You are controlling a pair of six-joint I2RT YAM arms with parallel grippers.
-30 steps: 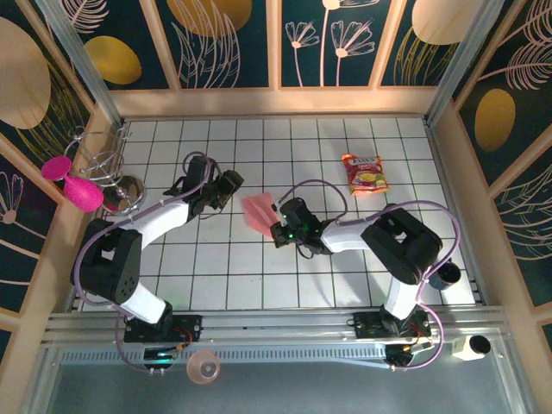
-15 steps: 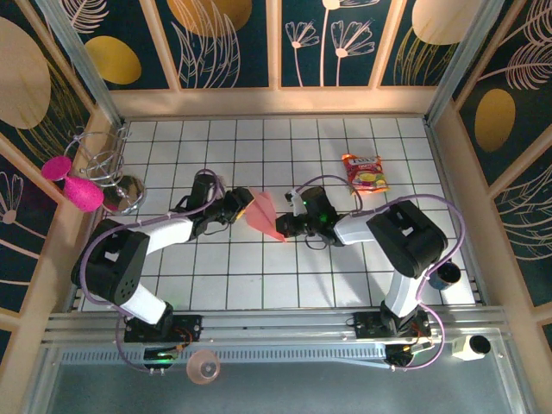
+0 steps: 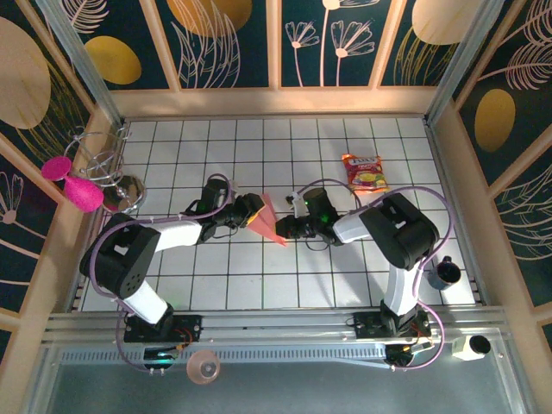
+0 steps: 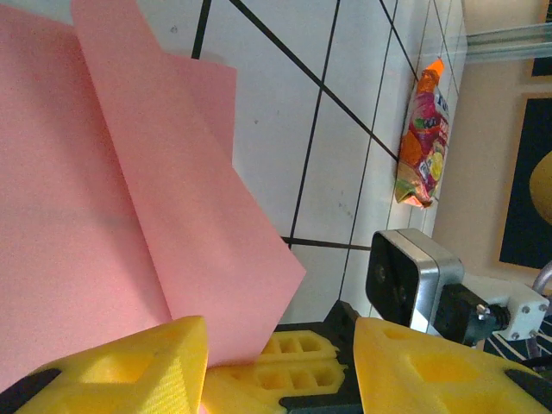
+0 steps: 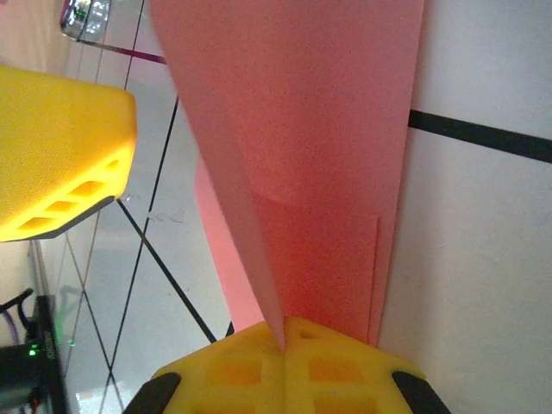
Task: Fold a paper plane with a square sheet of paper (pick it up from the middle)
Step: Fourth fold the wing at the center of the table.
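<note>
Salmon-pink paper (image 3: 266,220), part-folded to a point, at mid tabletop (image 3: 259,276) (white tiles, floral panel walls around), between left pincer (image 3: 250,211) and right pincer (image 3: 285,228); snack packet (image 3: 365,172) well apart.

Left wrist: paper (image 4: 129,216) edge between parted jaws, unclamped.

Right wrist: right pincer (image 5: 285,332) closed on fold.

Judged mid-fold; next calls for left closing on free flap.

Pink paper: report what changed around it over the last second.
The left gripper swung right across the tiles until the edge of the pink paper sat between its open fingers. The right gripper, shut on the paper throughout, pivoted in place, turning the sheet from a broad shape to a narrow pointed one. The snack packet stayed put.
</note>
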